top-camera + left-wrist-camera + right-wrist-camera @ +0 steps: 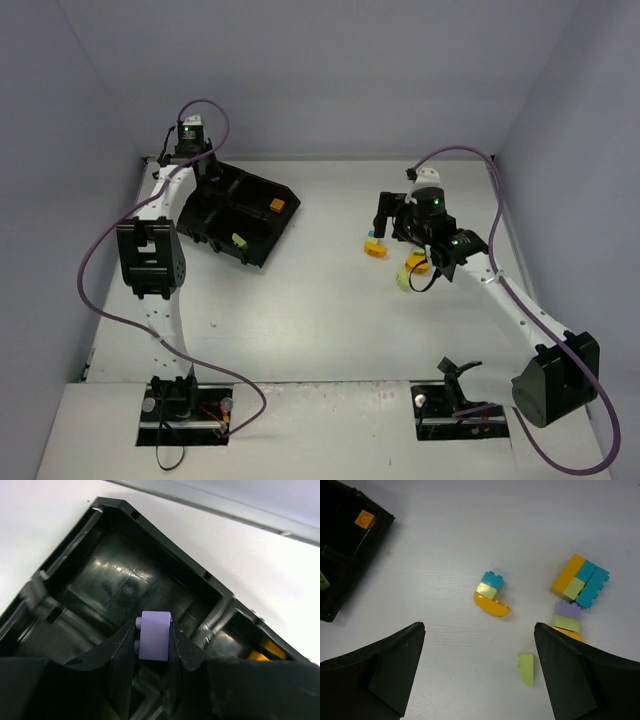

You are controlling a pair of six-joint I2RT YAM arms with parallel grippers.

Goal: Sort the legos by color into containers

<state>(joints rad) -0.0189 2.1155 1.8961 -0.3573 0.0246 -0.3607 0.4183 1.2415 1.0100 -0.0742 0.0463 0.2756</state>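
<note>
Your left gripper (153, 647) pinches purple brick (155, 635) over tray (250, 195) corner compartment; right gripper (479, 630) spread wide above loose bricks (492, 595). Tray holds orange brick (278, 205), green brick (239, 240); most sorting left

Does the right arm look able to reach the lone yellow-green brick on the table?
Likely yes: the right gripper is open and empty, and the yellow-green brick lies near its fingers, clear of other bricks.

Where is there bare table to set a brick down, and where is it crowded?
Bare: the table between the tray and the small brick stack, and the near strip before the arm bases. Crowded: right of that stack, around the open right gripper, where more bricks cluster.
</note>
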